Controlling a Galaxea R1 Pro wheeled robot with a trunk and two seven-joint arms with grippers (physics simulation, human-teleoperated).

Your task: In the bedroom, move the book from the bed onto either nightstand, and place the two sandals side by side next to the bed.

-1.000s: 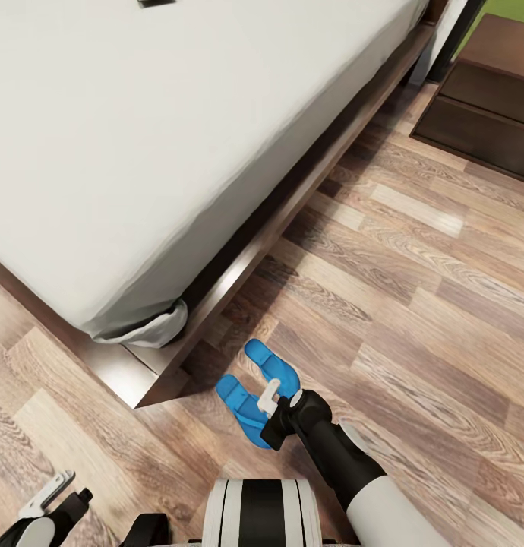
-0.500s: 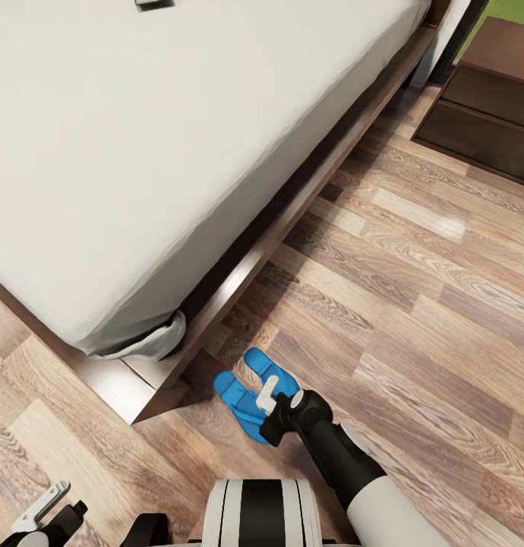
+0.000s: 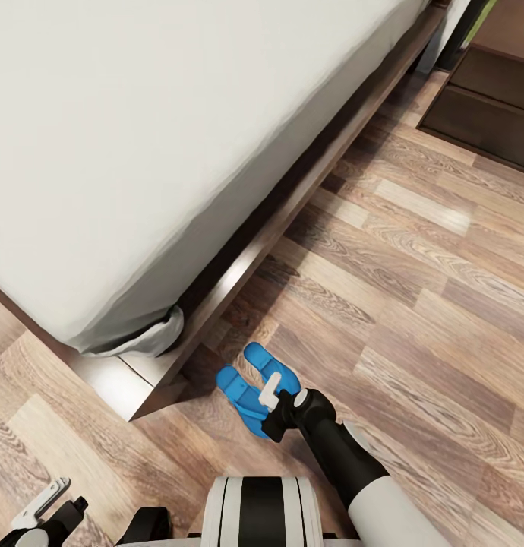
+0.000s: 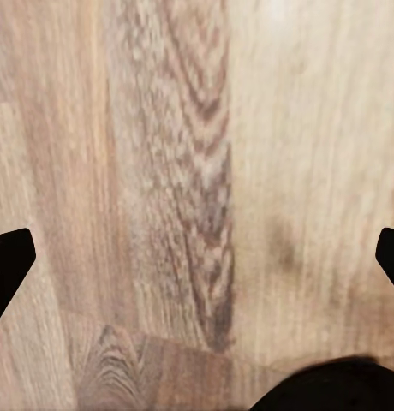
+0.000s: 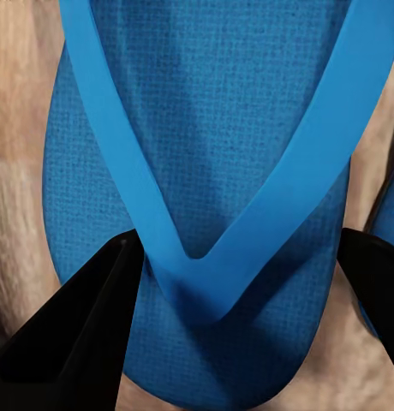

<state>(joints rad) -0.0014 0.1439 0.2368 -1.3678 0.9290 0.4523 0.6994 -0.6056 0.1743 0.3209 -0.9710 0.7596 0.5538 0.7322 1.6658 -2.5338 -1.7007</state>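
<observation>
Two bright blue sandals lie close together on the wood floor by the bed's corner, one (image 3: 238, 393) nearer the frame and the other (image 3: 262, 362) beside it. My right gripper (image 3: 270, 392) hovers just over them, open. In the right wrist view its dark fingers (image 5: 86, 334) straddle the blue sandal (image 5: 214, 128) around its V strap. The bed (image 3: 292, 205) has a dark wooden frame and a pale mattress (image 3: 178, 137). My left gripper (image 3: 36, 505) hangs open low at the left over bare floor (image 4: 197, 171). The book is out of view.
A dark wooden drawer unit (image 3: 490, 99) stands at the far right beyond the bed. Wood-plank floor (image 3: 414, 304) stretches to the right of the bed. A fold of sheet (image 3: 152, 338) hangs out at the bed's near corner. My trunk (image 3: 262, 513) is at the bottom edge.
The whole head view has shifted, so the book at the top edge has left the picture. My left gripper sits about as low in frame as before. The right gripper stays over the sandals.
</observation>
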